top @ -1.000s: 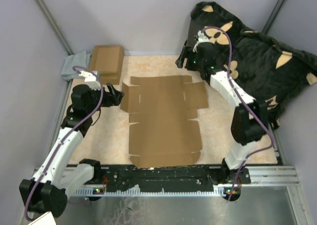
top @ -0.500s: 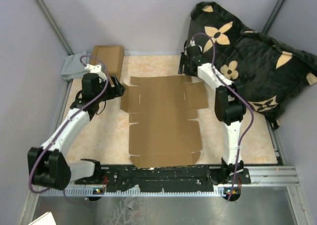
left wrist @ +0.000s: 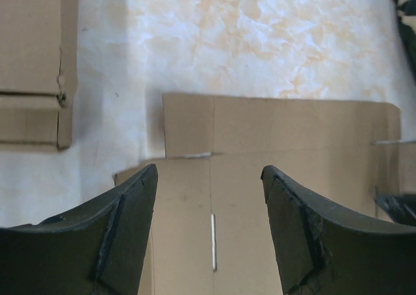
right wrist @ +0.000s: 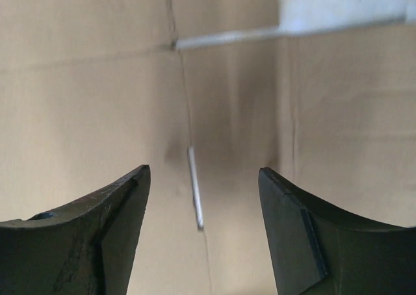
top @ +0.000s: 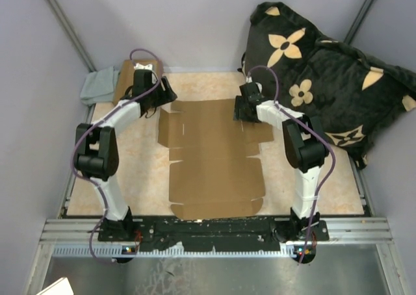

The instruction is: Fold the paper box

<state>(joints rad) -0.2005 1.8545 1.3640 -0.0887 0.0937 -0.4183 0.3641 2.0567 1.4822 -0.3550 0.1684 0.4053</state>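
While the box (top: 214, 158) lies flat and unfolded on the worktop (top: 130, 178), both arms reach over its far end. It is a brown die-cut sheet whose long axis runs from the near edge, by the arm bases, towards the far wall. Its wider end, with side flaps spread left and right, points away from the bases.

The left jaws are at the sheet's far-left corner and stand wide apart, gripping nothing. In the left wrist view they frame the box (left wrist: 292, 178), with a short slit between them and bare worktop (left wrist: 260, 35) beyond. The right jaws are over the far-right part of the sheet, also wide apart and gripping nothing. The right wrist view shows the box (right wrist: 84, 80) close beneath them, a slit lying between them. Whether either pair touches the cardboard cannot be told.

A cardboard stack (top: 140, 77) sits at the far left, just beside a grey cloth (top: 97, 87). A black flowered cushion (top: 325, 67) fills the far right.
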